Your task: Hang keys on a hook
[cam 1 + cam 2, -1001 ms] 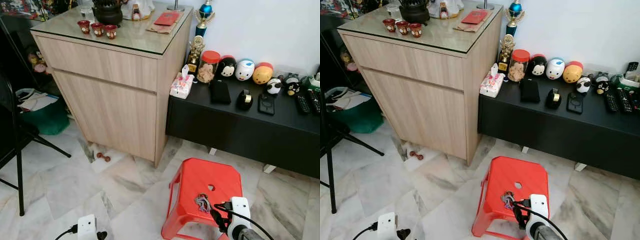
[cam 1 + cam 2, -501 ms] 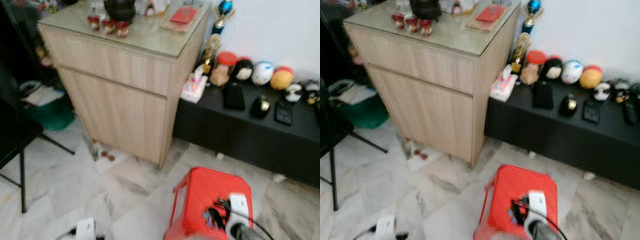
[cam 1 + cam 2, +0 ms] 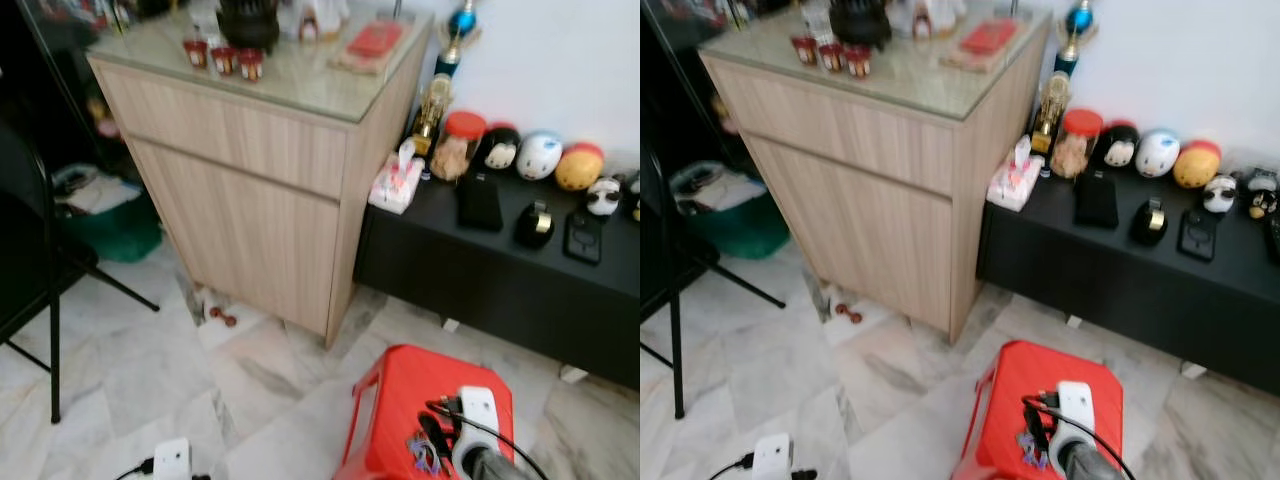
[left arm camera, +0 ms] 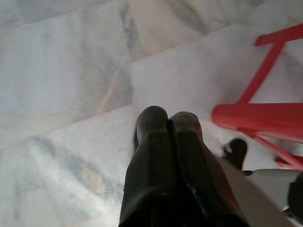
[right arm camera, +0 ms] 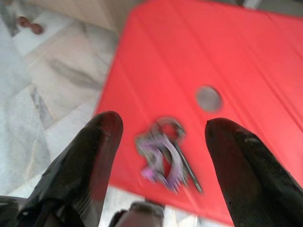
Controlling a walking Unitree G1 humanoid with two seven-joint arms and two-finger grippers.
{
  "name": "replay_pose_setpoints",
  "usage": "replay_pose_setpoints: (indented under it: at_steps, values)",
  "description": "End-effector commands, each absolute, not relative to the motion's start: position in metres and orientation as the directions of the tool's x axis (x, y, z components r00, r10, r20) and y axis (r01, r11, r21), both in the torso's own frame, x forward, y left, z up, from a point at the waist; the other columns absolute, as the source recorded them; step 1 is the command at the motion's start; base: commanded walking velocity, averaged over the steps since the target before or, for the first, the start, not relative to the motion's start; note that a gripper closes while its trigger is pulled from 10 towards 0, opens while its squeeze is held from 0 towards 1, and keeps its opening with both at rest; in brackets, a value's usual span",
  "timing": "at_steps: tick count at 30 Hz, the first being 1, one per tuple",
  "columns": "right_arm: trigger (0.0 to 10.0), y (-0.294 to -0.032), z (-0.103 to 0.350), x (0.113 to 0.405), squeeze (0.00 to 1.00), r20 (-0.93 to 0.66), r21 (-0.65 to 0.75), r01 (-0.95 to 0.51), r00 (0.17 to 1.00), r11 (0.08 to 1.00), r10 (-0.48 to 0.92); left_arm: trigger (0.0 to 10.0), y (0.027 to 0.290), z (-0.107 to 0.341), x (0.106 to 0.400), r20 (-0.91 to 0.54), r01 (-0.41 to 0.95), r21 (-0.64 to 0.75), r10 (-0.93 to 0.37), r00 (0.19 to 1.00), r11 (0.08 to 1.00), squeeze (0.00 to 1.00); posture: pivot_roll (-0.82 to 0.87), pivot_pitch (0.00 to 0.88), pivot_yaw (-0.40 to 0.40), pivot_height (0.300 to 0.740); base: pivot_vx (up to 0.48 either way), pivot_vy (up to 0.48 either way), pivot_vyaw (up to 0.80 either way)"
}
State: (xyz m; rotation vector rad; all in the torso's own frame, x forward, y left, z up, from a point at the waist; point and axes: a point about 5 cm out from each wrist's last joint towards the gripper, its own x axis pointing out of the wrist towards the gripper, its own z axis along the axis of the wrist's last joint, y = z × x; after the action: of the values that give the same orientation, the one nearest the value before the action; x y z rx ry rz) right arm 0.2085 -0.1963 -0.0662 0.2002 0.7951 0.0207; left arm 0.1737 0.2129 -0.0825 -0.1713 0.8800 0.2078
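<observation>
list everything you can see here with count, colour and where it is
keys: one bunch, purple and metal, on the stool
stool: one, red, on the floor
wooden cabinet: one, light wood, glass top, against the wall
small cups: three, red, on the cabinet top
low black cabinet: one, right of the wooden cabinet
tissue pack: one, pink and white, on the low black cabinet
jar: one, red lid, beside the tissue pack
round figurines: several, along the wall
chair: one, black, far left
right gripper: open, above the keys
left gripper: shut, over the floor

Stool (image 3: 400, 400) top bare around keys (image 5: 163, 153).
</observation>
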Motion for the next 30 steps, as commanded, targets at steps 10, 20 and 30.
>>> replay_pose_setpoints:
  at_steps: [10, 20, 30]
  values:
    - [10.0, -0.2015, -0.0649, 0.2092, 0.0, -0.697, 0.186, 0.093, 0.714, 0.978, 0.065, 10.0, 0.211, -0.0858, 0.1675, -0.791, -0.246, -0.062, 0.103, 0.604, 0.967, 0.0, 0.11, 0.093, -0.075, 0.74, 0.0, 0.0, 0.0]
    - [10.0, -0.2026, -0.0667, 0.207, 0.0, -0.718, 0.178, 0.107, 0.694, 0.978, 0.055, 10.0, 0.2097, -0.0859, 0.1679, -0.791, -0.244, -0.065, 0.099, 0.604, 0.968, 0.0, 0.11, 0.094, -0.077, 0.722, 0.0, 0.0, 0.0]
    - [10.0, -0.201, -0.0668, 0.207, 0.0, -0.718, 0.19, 0.078, 0.691, 0.979, 0.085, 10.0, 0.2097, -0.0858, 0.1682, -0.791, -0.242, -0.065, 0.098, 0.604, 0.968, 0.0, 0.11, 0.098, -0.078, 0.658, 0.0, 0.0, 0.0]
